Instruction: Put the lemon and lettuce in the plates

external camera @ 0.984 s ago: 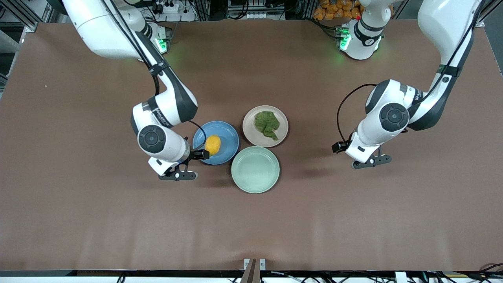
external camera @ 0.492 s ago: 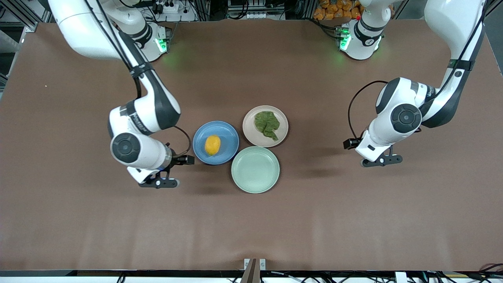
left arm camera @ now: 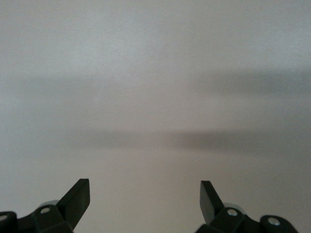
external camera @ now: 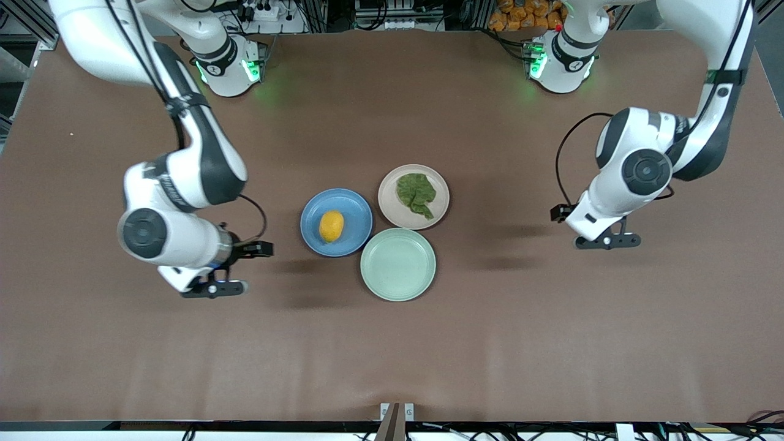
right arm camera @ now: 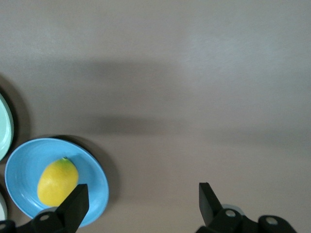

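Note:
The yellow lemon (external camera: pixel 331 226) lies in the blue plate (external camera: pixel 358 211). Beside it, the crinkled green lettuce (external camera: pixel 416 194) rests in the pale beige-pink plate (external camera: pixel 389 203). My right gripper (external camera: pixel 212 286) hangs open and empty over bare table, off the blue plate toward the right arm's end. Its wrist view shows the lemon (right arm camera: pixel 57 181) in the blue plate (right arm camera: pixel 22 165) next to one of its fingers (right arm camera: pixel 75 204). My left gripper (external camera: pixel 607 241) is open and empty over bare table toward the left arm's end. In the left wrist view the left gripper (left arm camera: pixel 145 199) has only tabletop under it.
A pale mint-green plate (external camera: pixel 398 264) with nothing in it touches both other plates, nearer the front camera. Its rim (right arm camera: pixel 4 127) shows at the edge of the right wrist view. Brown tabletop (external camera: pixel 392 355) stretches all round the three plates.
Both arms have drawn away from the plates, each toward its own end of the table. The right gripper has left the blue plate's edge. Lemon and lettuce have stayed put.

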### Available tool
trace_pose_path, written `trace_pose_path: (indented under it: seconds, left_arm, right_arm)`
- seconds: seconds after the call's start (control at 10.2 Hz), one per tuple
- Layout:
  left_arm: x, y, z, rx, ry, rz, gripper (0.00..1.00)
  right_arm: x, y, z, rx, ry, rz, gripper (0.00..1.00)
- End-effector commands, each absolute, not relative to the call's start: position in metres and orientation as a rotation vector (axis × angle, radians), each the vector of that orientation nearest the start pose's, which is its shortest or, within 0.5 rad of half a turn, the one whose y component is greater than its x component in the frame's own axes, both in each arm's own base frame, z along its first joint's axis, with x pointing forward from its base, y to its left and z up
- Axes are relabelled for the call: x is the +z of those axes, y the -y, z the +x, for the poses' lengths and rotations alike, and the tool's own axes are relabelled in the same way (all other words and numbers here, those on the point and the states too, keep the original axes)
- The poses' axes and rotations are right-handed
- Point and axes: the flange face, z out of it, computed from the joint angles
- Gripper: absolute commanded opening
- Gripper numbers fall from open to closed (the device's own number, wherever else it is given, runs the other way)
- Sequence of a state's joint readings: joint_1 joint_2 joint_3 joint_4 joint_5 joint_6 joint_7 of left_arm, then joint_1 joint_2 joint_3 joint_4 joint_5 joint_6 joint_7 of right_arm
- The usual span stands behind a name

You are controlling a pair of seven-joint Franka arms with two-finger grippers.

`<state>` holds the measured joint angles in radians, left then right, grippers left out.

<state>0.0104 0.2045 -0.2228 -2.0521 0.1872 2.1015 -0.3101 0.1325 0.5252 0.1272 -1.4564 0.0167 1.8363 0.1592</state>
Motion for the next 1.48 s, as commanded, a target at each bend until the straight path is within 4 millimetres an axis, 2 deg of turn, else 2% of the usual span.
trace_pose_path:
  seconds: [0.0, 0.1, 0.2, 0.39, 0.59, 0.89, 1.08, 1.38]
  left_arm:
    - [0.359, 0.096, 0.529, 0.152, -0.018, -3.039, 1.00]
    - [0.375, 0.095, 0.529, 0.117, -0.006, -3.069, 1.00]
    - [0.393, 0.082, 0.532, 0.074, 0.050, -3.101, 1.00]
    - [0.431, 0.076, 0.542, -0.034, 0.108, -3.146, 1.00]
    - [0.467, 0.072, 0.550, -0.135, 0.125, -3.153, 1.00]
    - [0.525, 0.073, 0.560, -0.169, 0.128, -3.155, 1.00]
    - [0.555, 0.072, 0.558, -0.139, 0.079, -3.148, 1.00]
    - [0.598, 0.073, 0.554, -0.106, 0.031, -3.147, 1.00]
  right_arm:
    - [0.413, -0.142, 0.651, 0.270, 0.171, -3.081, 1.00]
    - [0.428, -0.134, 0.645, 0.298, 0.158, -3.085, 1.00]
    - [0.437, -0.130, 0.642, 0.302, 0.153, -3.088, 1.00]
    - [0.459, -0.115, 0.640, 0.249, 0.120, -3.105, 1.00]
    - [0.489, -0.100, 0.635, 0.179, 0.086, -3.111, 1.00]
    - [0.521, -0.075, 0.625, 0.143, 0.092, -3.118, 1.00]
    - [0.541, -0.062, 0.616, 0.129, 0.062, -3.122, 1.00]
    - [0.571, -0.050, 0.602, 0.094, 0.127, -3.121, 1.00]
